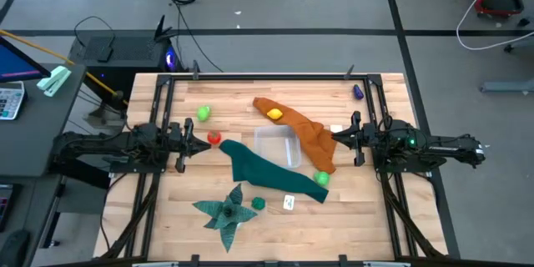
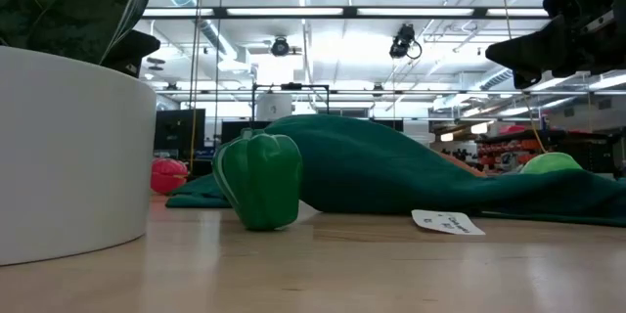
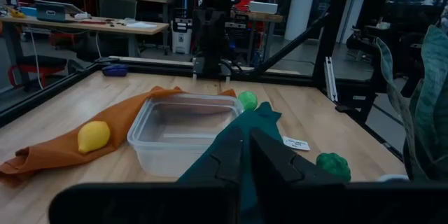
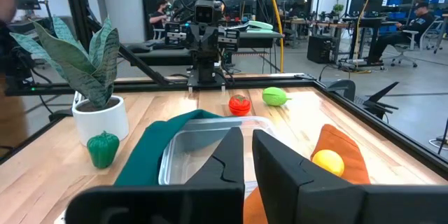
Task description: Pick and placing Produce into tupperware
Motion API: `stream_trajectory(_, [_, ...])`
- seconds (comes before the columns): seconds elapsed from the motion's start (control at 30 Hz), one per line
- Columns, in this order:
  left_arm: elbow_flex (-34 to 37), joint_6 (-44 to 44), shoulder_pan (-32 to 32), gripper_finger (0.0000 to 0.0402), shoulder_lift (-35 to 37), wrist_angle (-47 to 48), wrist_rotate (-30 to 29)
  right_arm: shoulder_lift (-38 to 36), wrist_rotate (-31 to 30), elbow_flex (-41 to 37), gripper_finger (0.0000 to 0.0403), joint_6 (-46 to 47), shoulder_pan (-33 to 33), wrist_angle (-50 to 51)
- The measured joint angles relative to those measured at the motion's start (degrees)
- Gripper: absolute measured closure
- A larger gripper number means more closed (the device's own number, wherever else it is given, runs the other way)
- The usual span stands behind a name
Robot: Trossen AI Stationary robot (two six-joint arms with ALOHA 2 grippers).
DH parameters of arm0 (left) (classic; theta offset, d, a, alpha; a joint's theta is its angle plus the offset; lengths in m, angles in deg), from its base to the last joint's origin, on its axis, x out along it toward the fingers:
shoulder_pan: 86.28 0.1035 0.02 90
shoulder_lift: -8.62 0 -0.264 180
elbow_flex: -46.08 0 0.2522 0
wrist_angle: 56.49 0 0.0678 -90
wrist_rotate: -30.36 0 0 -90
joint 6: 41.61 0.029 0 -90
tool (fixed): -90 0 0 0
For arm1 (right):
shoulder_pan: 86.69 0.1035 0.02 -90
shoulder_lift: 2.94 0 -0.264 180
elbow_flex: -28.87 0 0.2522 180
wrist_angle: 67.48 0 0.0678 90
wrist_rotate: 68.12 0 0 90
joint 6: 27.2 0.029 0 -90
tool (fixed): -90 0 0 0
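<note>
Wooden table [image 1: 167,209] boards hold everything. Left gripper [image 1: 193,139] sits at the table's left side, fingers pinched shut on nothing. Right gripper [image 1: 336,138] waits opposite, also shut and holding nothing. Between them stands the clear plastic tupperware box [image 1: 278,146], with nothing in it. A teal cloth [image 1: 265,173] and an orange cloth [image 1: 304,133] touch it. A yellow toy lemon [image 1: 274,114] lies on the orange cloth. A red toy tomato [image 1: 214,138] sits near the left gripper.

The clear tupperware [image 1: 278,145] sits upright and empty mid-table. Around it: a yellow lemon [image 1: 274,114] just beyond it, light green fruits far left [image 1: 203,113] and near right [image 1: 321,178], a red tomato [image 1: 214,138] left, a dark green pepper [image 1: 258,204] nearest, and a purple piece [image 1: 358,92] far right.
</note>
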Motion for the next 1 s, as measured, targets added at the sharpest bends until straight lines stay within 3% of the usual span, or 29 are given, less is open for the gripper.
stream_trajectory(1.0, [0.0,0.0,0.0,0.0361,0.0,0.0,0.0,0.0,0.0,0.0,0.0403,0.0,0.0,0.0])
